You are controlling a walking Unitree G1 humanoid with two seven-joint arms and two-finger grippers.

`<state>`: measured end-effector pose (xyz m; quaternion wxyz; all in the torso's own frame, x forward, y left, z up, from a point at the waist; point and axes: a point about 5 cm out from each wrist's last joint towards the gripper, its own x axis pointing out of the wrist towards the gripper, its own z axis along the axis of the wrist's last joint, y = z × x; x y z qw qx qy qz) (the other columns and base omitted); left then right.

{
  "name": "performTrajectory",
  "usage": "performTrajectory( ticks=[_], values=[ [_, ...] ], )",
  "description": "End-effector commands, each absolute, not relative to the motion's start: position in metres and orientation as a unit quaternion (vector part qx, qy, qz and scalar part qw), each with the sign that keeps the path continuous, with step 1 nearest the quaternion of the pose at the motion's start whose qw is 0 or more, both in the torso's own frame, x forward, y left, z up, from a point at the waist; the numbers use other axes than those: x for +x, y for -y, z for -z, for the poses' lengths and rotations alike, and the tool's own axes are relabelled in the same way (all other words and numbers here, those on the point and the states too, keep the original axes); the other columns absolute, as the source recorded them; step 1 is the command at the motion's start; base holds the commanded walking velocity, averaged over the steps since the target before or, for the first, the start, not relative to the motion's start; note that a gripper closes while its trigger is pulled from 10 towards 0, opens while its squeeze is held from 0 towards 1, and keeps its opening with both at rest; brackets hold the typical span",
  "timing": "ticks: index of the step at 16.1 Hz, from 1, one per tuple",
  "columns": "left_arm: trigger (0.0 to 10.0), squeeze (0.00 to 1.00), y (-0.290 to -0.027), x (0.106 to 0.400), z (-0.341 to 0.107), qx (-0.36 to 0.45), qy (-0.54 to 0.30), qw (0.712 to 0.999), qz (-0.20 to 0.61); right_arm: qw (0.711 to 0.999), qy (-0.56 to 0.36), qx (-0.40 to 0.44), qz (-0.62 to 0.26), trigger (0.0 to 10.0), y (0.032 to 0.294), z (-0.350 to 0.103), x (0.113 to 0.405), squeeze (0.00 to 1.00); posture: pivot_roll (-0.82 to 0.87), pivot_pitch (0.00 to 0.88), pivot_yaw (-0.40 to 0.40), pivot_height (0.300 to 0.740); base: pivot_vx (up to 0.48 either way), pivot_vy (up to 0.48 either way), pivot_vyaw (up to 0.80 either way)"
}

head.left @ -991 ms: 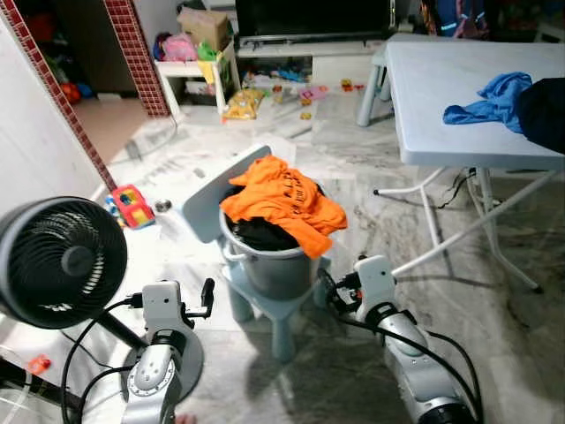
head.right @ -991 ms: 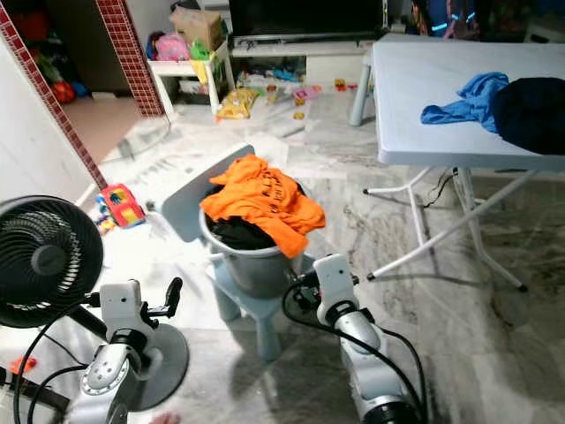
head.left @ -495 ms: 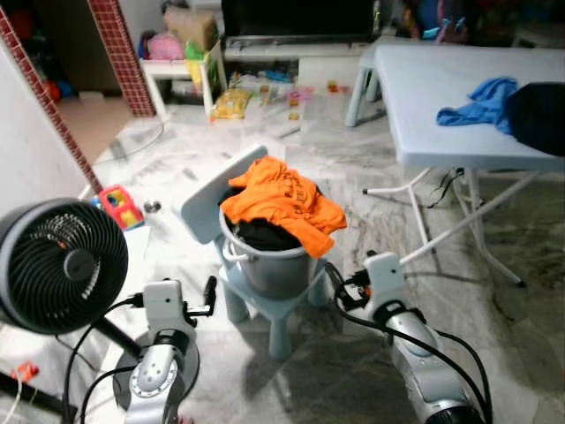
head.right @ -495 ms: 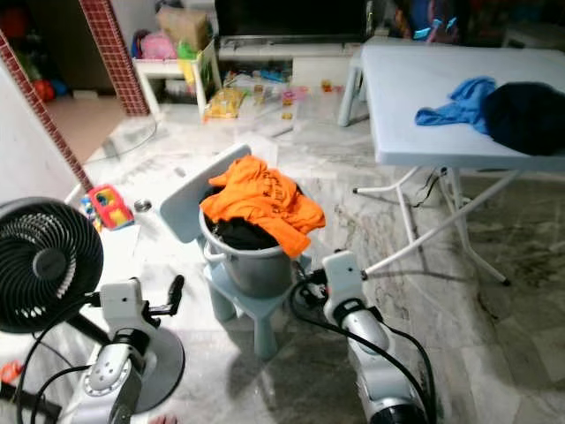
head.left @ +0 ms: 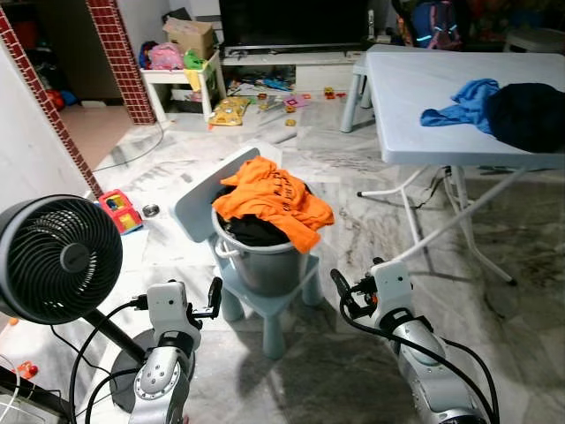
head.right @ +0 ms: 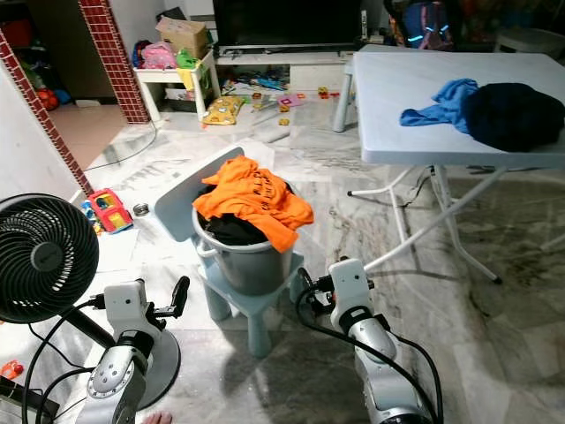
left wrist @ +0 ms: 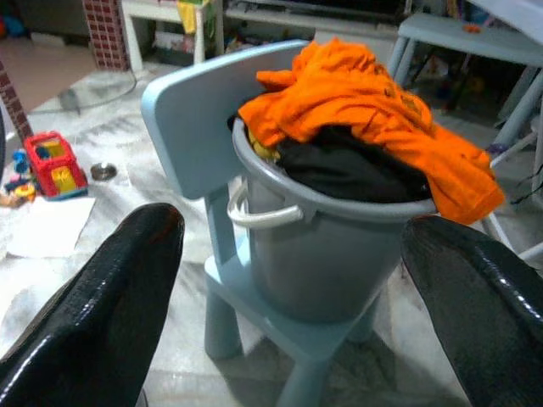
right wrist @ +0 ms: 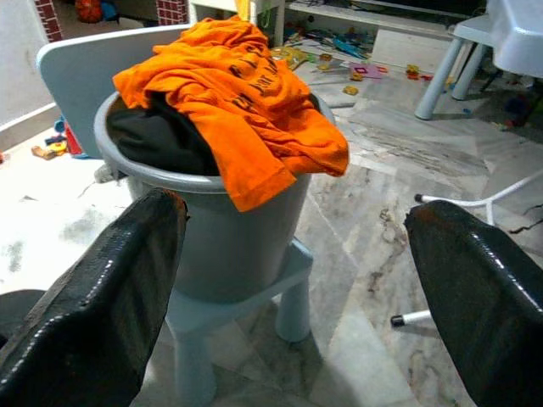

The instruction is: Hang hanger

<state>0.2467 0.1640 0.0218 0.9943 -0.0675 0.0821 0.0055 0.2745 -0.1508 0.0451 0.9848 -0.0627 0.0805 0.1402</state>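
Before the laundry bucket [head.left: 265, 261], left tool [head.left: 213, 296] and right tool [head.left: 342, 290] gape empty; approach squarely, since no hanger shows.

orange shirt [right wrist: 242, 102], grey bucket [right wrist: 229, 229], spread pincer [right wrist: 293, 280]

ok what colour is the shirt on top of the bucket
Orange shirt, with dark print; clearest in the right wrist view.

Bucket [head.left: 265, 261] on chair [head.left: 265, 296], fan [head.left: 60, 258] left.
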Motion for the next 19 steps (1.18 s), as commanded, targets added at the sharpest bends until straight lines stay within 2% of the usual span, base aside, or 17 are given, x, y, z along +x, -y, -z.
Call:
performTrajectory(
  ticks=[1,5,9,13,19],
  values=[
    [10.0,0.0,-0.167,0.249,-0.024,-0.064,-0.082,0.995,-0.012,0.986,-0.064,-0.07,-0.14,10.0,0.152,-0.051,0.276,0.0,-0.07,0.0,0.044,0.74,0.0,0.0,0.0],
    [10.0,0.0,-0.164,0.246,-0.021,-0.065,-0.085,0.994,-0.01,0.985,-0.05,-0.09,-0.138,10.0,0.158,-0.057,0.275,0.0,-0.08,0.0,0.032,0.74,0.0,0.0,0.0],
    [10.0,0.0,-0.158,0.248,-0.022,-0.089,-0.07,0.994,-0.012,0.979,-0.047,-0.112,-0.161,10.0,0.16,-0.061,0.277,0.0,-0.07,0.0,-0.024,0.74,0.0,0.0,0.0],
    [10.0,0.0,-0.155,0.247,-0.023,-0.096,-0.064,0.993,-0.008,0.979,-0.042,-0.118,-0.163,10.0,0.16,-0.065,0.283,0.0,-0.07,0.0,-0.028,0.74,0.0,0.0,0.0],
    [10.0,0.0,-0.155,0.25,-0.024,-0.092,-0.059,0.994,0.007,0.981,-0.043,-0.11,-0.155,10.0,0.158,-0.062,0.278,0.0,-0.09,0.0,0.003,0.74,0.319,0.0,0.0]
  ],
)
